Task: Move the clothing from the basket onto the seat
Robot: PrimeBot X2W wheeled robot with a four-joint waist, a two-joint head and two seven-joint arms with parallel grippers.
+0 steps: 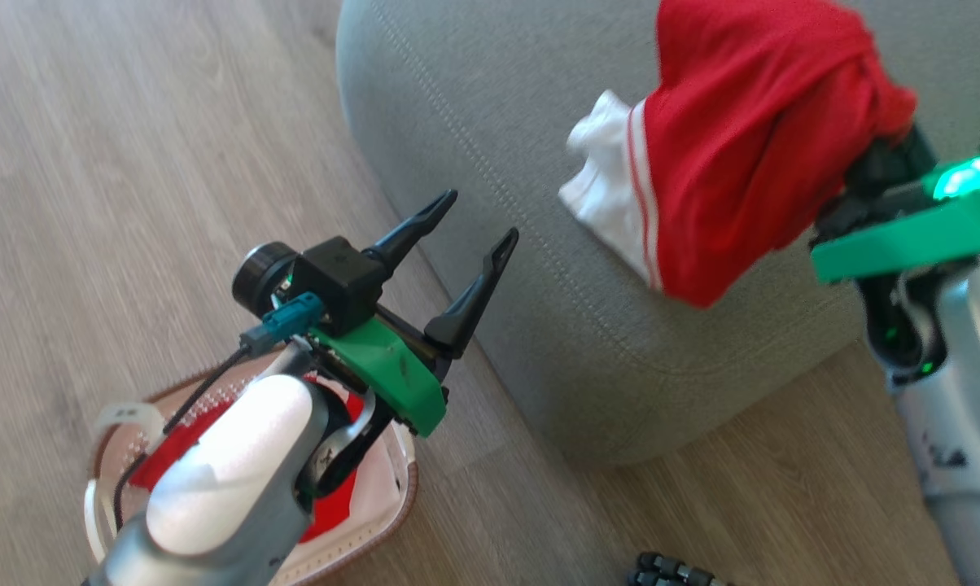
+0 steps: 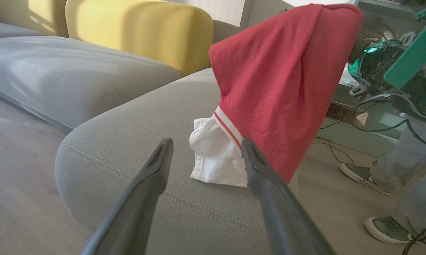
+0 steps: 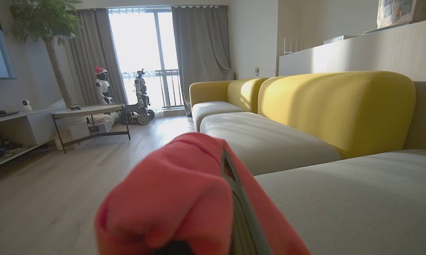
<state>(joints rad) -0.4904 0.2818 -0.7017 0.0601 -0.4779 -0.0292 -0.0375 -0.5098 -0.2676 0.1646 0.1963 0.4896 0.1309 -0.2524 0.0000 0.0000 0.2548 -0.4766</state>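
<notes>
- R hand (image 1: 885, 171): clamped shut on a red garment (image 1: 742, 146). Cloth is bunched over the fingers; one grey finger (image 3: 234, 198) peeks thru in my R wrist view.
- That garment hangs from my R hand above the seat (image 1: 539, 325), near its rounded front edge. The white panel (image 2: 216, 163) w/ stripe trim is at the low end & looks to touch the cushion top.
- L hand (image 1: 480, 216): spread wide, nothing in it. Fingers aim at the seat's edge & the hanging cloth, apart from both.
- The basket (image 1: 404, 488) sits on the wood floor (image 1: 91, 163) beside the seat, under my L forearm.
- More red & white clothing (image 1: 168, 456) lies inside it.
- A yellow backrest (image 2: 138, 32) stands behind the cushions.
- A person's legs & grey shoes (image 2: 367, 175) are on the floor past the seat, by my R arm.
</notes>
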